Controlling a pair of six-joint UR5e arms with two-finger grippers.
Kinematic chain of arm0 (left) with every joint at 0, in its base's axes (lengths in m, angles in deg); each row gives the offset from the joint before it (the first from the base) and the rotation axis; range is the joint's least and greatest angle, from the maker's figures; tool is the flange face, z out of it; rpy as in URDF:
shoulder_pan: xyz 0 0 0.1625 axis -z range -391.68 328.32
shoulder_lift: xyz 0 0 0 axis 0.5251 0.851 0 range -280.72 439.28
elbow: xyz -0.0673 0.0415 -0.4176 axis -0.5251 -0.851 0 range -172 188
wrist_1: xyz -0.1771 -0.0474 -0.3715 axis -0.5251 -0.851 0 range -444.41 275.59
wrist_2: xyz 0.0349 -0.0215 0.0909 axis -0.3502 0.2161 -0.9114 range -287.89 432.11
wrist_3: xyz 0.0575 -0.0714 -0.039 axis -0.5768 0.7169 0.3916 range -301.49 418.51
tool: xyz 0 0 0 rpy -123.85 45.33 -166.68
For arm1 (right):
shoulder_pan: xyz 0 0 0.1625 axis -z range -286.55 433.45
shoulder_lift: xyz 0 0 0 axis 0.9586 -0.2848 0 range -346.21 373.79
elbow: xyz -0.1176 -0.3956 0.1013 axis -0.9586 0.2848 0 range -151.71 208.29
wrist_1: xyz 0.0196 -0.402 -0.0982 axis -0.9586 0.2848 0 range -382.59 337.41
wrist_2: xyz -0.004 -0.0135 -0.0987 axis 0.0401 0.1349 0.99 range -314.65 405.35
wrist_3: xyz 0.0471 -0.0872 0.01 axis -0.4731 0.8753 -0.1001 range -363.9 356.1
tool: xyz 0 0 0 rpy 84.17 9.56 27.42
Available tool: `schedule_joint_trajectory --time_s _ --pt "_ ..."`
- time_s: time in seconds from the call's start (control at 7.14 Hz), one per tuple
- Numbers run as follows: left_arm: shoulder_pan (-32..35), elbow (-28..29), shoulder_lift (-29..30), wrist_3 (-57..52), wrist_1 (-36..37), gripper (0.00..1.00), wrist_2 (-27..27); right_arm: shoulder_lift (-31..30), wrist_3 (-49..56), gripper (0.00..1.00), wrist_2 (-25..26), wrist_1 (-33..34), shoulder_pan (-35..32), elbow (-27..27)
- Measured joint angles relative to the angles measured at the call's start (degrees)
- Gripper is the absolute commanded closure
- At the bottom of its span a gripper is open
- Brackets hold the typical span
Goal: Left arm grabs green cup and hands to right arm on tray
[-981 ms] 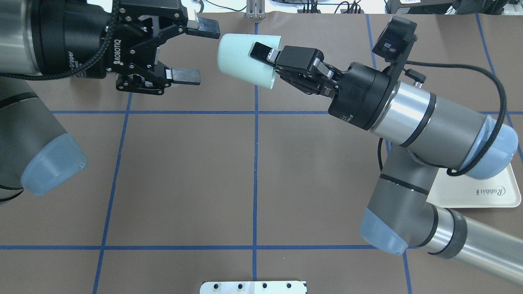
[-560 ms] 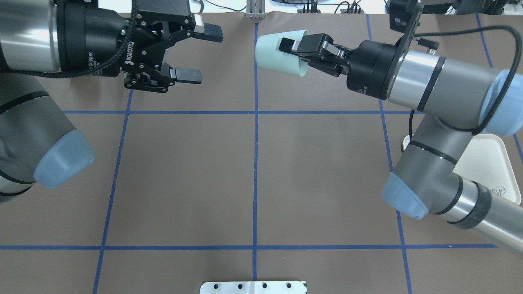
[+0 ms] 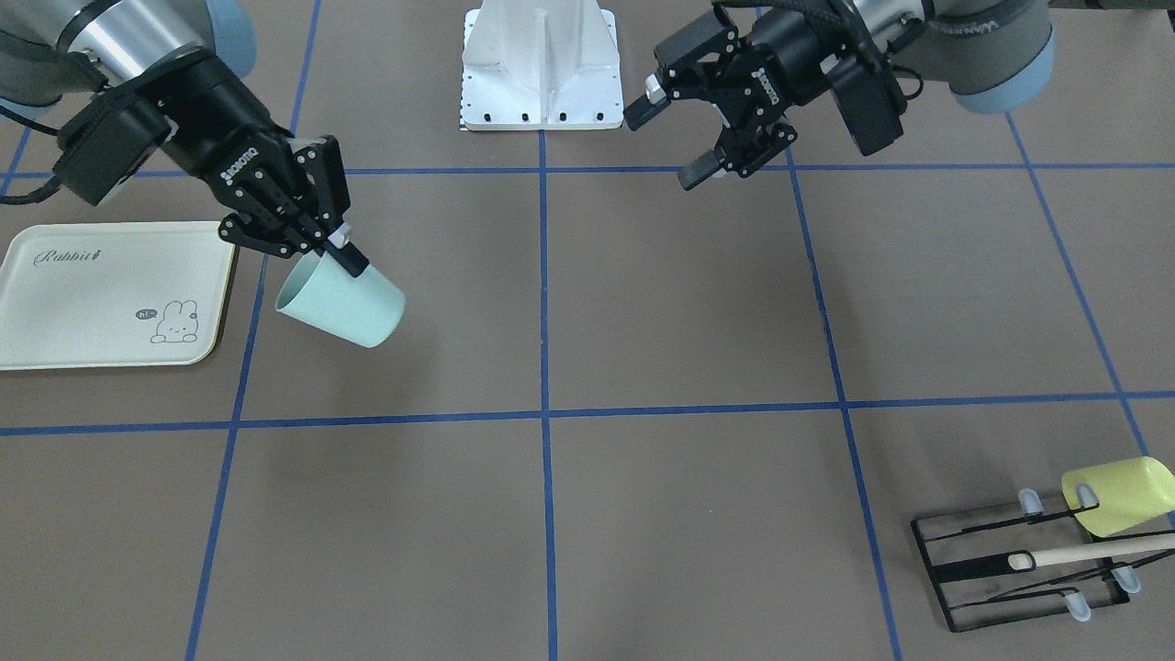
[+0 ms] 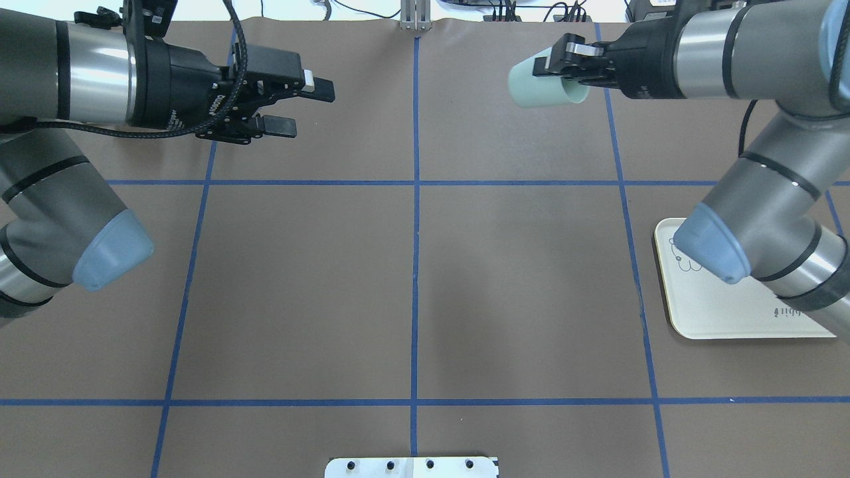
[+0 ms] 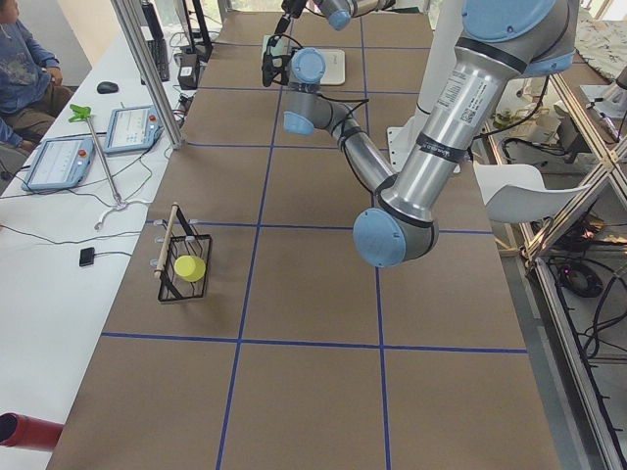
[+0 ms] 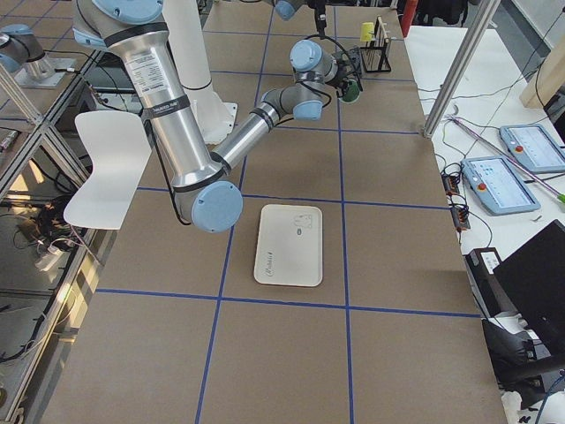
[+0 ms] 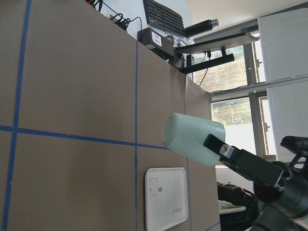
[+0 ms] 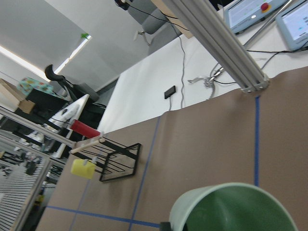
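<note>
Near the tray [image 3: 55, 312], aloft: smooth mint-green cup [image 3: 353, 310] tipped sideways, rim pinched by right pincer [image 3: 341, 257]; left pincer [image 3: 663, 145] spread.

1. I see bare brown table [image 4: 412, 285] across the middle, open for passing.
2. My right arm [image 4: 764, 192] hangs close by the tray [image 4: 724, 318].
3. A black wire rack [image 3: 1010, 569] stands near the far edge, left side.
</note>
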Motion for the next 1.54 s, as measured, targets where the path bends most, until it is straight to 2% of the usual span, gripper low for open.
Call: schedule_joint_trajectory --time_s 0.56,0.98,1.12,1.26,1.54 --pt "7.83 1.02 -12.21 -25.17 10.96 0.00 0.64 -9.75 19.48 1.00 -7.98 14.09 -9.49 -1.56" --pt "15.48 0.93 -23.36 -52.01 22.16 0.00 1.23 -14.25 33.57 1.00 -9.94 34.35 -12.90 -7.98" --pt "18.56 0.93 -25.39 -60.51 26.23 0.00 2.71 -15.49 38.78 1.00 -10.05 39.84 -13.39 -10.00" --pt "22.03 0.92 -26.71 -68.41 30.49 0.00 4.59 -17.03 42.94 1.00 -10.12 42.71 -13.63 -11.22" --pt "27.59 2.03 -29.47 -78.47 38.43 0.00 6.23 -19.32 47.48 1.00 -10.45 44.15 -13.70 -11.91"
